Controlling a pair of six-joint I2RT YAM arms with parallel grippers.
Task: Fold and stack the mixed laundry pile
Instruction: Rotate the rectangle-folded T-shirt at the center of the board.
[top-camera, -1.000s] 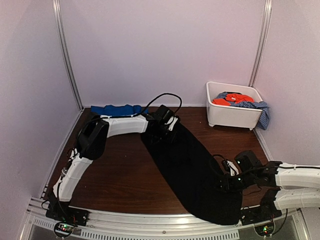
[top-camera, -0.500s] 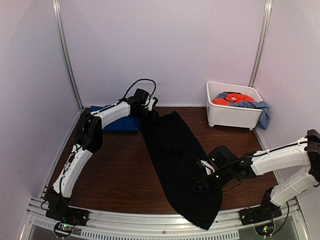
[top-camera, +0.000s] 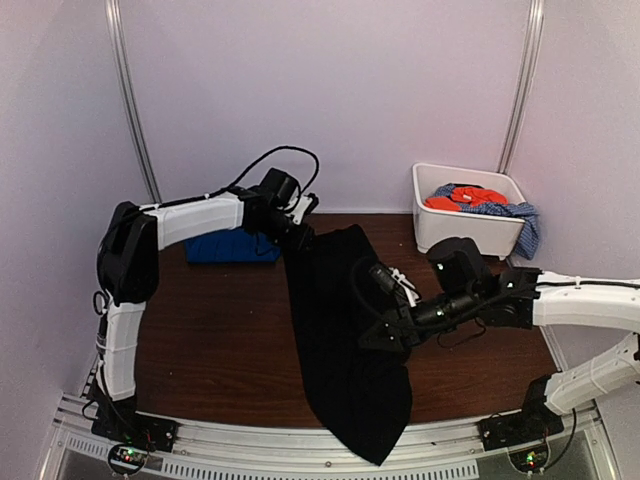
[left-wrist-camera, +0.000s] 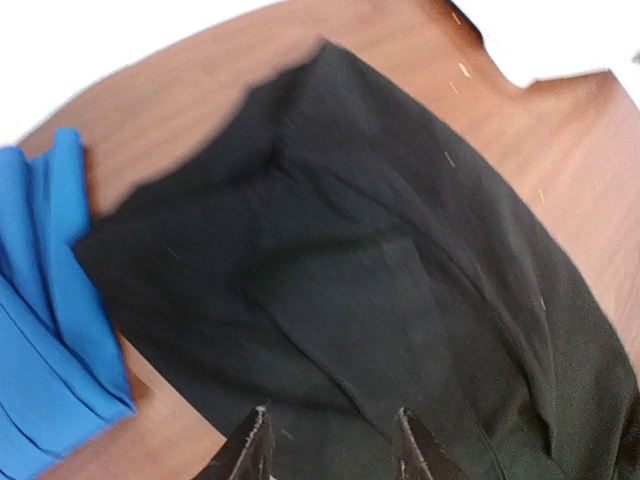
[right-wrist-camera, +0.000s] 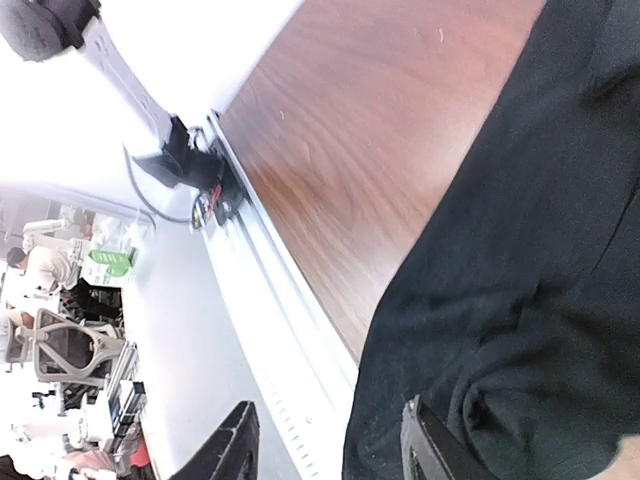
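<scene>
The black garment (top-camera: 340, 330) lies on the dark wooden table (top-camera: 220, 330) as a long, narrow strip through the middle. Its far end sits near the back wall at 12 o'clock. Its near end overlaps the metal rail (top-camera: 250, 437) at about 5 o'clock. The cloth is creased along its length, and its right edge is drawn up into a ridge about halfway down.

The royal-blue garment (top-camera: 225, 248) lies folded flat at 11 o'clock, just beside the black garment's far left corner. In the left wrist view the two edges appear to meet.

The left gripper (left-wrist-camera: 332, 415) hangs over that far left corner. Its jaws are parted and released, and smooth black cloth shows in the gap below them with nothing pinched. The right gripper (right-wrist-camera: 328, 405) is at the black garment's right edge, at 3 o'clock from the strip's middle. Its jaws are also apart. A bunched fold of cloth lies below the fingers, but nothing is clamped between the tips.

The white plastic tub (top-camera: 465, 235) stands at 2 o'clock in the far right corner, well apart from the black garment. The orange-red garment (top-camera: 470, 197) lies inside it. The blue-white speckled garment (top-camera: 525, 228) lies partly inside and drapes over the tub's right rim.
</scene>
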